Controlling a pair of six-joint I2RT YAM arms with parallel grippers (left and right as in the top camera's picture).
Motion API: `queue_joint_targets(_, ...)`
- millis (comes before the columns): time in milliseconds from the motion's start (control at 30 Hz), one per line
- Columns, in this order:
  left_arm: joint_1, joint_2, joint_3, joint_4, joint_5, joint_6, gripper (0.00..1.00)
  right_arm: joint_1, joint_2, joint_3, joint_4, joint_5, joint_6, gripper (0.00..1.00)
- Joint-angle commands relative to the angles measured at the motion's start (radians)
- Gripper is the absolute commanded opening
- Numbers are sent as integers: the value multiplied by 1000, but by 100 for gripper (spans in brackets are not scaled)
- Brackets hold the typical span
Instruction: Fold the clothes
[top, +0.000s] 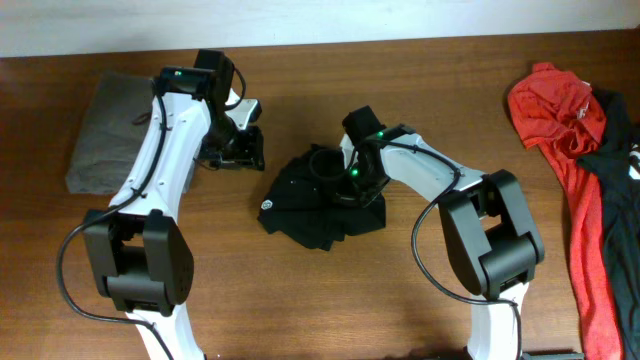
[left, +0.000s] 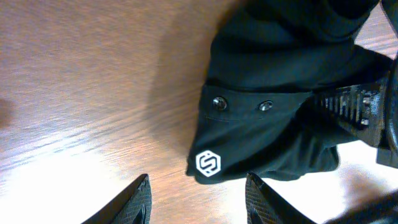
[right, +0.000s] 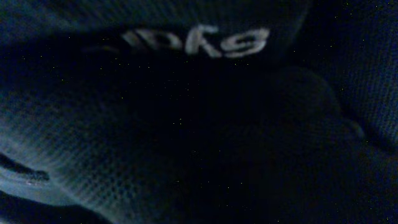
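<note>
Shirt (top: 310, 205), black, crumpled heap at centre of table (top: 330, 310). Right gripper (top: 352, 180) buried in its 1 o'clock side, jaws pressed together; pinch on cloth cannot be told. Left gripper (left: 198, 186) spread, empty, at shirt's 10 o'clock. Risk: lifting drags whole bundle, tangling layers. White hexagon logo (left: 208, 163) at shirt's 8 o'clock edge; pale lettering (right: 205, 42) in right wrist view unreadable.

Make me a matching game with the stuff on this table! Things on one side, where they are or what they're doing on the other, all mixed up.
Things:
1. grey cloth
2. black clothes
3. red shirt
4. left gripper

Place or state:
A. middle of the table
B. open
C. far right end
D. far left end

Pairs: 1-D, 2-A, 3-C, 4-B
</note>
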Motion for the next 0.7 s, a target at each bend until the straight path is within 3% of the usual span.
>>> queue_joint_targets(0,2,-4,-63,9,150,-30,49,-3,-59,-28,-26,-3,-81,4)
queue_joint_targets(200,-45,-4,-286,171,377,-80,47,-25,-270,-24,60,-13,-163,6)
queue_joint_targets(267,-62,-4,-364,251,377,-135,35,-37,-305,-24,92,15,-164,6)
queue_joint_targets(333,-85,-4,-455,348,376,-199,12,-37,-302,-24,129,47,-171,4)
queue_joint_targets(400,-102,-4,-501,403,373,-229,5,-31,-273,-24,154,76,-174,4)
queue_joint_targets(533,-114,-4,-551,473,306,-272,3,-18,-162,-26,213,92,-174,4)
queue_joint_targets(667,-97,-4,-551,503,111,-271,3,-17,-23,-26,178,99,-167,4)
